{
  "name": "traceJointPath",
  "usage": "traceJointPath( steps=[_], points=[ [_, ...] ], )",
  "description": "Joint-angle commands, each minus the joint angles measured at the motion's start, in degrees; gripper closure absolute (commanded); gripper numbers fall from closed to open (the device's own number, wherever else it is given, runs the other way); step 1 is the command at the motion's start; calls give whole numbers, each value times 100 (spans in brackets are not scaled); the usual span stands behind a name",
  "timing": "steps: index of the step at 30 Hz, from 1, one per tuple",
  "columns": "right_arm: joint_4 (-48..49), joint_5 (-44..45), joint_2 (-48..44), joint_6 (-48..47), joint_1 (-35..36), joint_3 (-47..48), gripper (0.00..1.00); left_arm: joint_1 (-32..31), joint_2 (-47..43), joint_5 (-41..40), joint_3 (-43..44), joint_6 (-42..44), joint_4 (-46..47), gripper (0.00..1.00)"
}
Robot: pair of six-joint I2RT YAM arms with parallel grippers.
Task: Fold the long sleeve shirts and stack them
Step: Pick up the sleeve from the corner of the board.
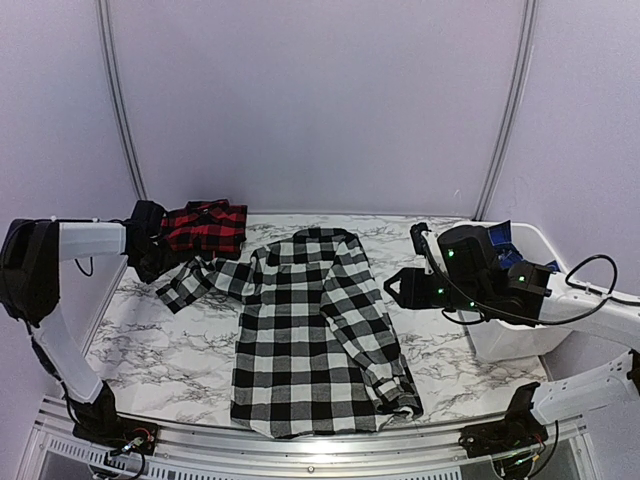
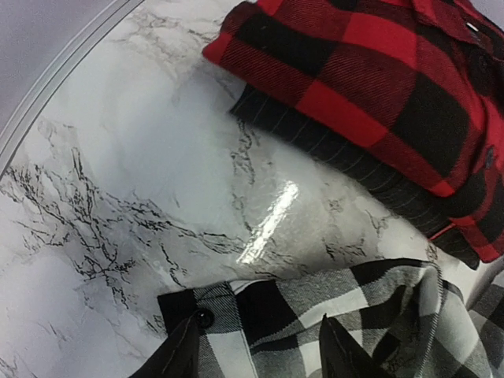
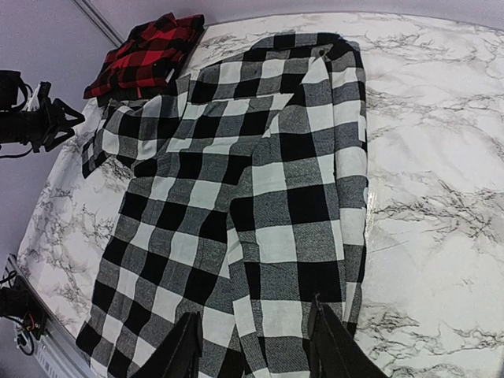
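A black-and-white check long sleeve shirt [image 1: 310,330] lies spread flat along the middle of the marble table, its left sleeve [image 1: 195,283] stretched toward the back left. In the left wrist view that sleeve's buttoned cuff [image 2: 228,315] rests on the table under my left gripper [image 2: 256,354], whose jaws stand apart over it. A folded red-and-black shirt [image 1: 205,226] sits at the back left corner, just beyond the left gripper [image 1: 158,268]. My right gripper [image 1: 400,290] hovers to the right of the shirt's body [image 3: 252,181], open and empty [image 3: 256,346].
A dark pinstriped garment [image 2: 331,150] lies under the red-and-black shirt [image 2: 378,87]. A white bin [image 1: 520,340] stands at the table's right edge below the right arm. Bare marble [image 1: 150,350] shows left of the spread shirt and between it and the bin [image 1: 440,350].
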Motion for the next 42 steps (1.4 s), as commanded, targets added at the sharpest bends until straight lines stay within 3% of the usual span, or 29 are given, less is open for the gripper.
traceJointPath(
  steps=[1, 14, 17, 25, 32, 42],
  points=[
    [-12, -51, -71, -21, -37, 32, 58, 111, 262, -169, -98, -81, -171, 45],
    [66, -161, -24, -9, -37, -50, 58, 140, 947, -110, -299, -171, 11, 51],
    [87, -212, 9, -10, -37, -46, 58, 140, 1069, -123, -309, -168, 28, 61],
    [132, -248, -5, 6, -38, -95, 58, 140, 1115, -194, -303, -74, 67, 100],
    [105, -215, -21, -18, -43, -62, 58, 131, 723, -174, -42, 189, 54, 100],
    [70, 109, -41, -75, -45, 46, 58, -150, -523, -324, 697, 1028, 90, 100]
  ],
)
